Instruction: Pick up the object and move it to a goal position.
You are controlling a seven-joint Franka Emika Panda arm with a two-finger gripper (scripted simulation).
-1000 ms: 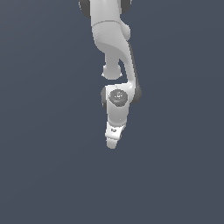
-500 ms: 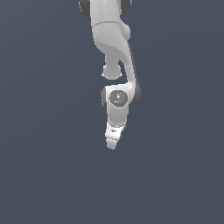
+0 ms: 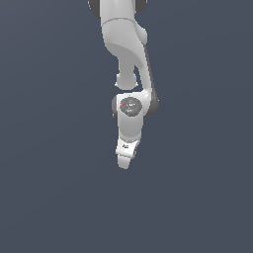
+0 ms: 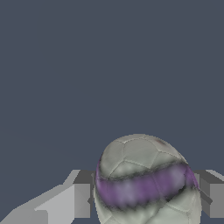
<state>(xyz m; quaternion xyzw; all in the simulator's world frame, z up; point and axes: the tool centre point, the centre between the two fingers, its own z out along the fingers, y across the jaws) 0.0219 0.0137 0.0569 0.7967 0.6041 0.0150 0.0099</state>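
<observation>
Gripper: the gripper [image 3: 125, 162] pointed down, and its fingers [image 4: 82, 200] stood on both sides of the ball [image 4: 146, 181], pressed against it as far as the wrist view showed. I judged it was pinching the ball.
Ball: it sat between the fingers, with its purple stripe running across the middle. In the exterior view I could not see it at all; the white hand hid it.
Arm: the arm [image 3: 123, 44] reached down from the top of the exterior view, and the wrist was bent slightly toward that view's left.
Floor: the floor [image 3: 49, 197] was plain dark grey. No goal mark showed in either view, so I could not tell how far the goal was.
Risk: the ball was round and smooth, and the fingers seemed to hold it only at two small places. A fast move or a sudden stop could let it roll out.
Second risk: if the grip was off the middle, the ball could slip downward.
</observation>
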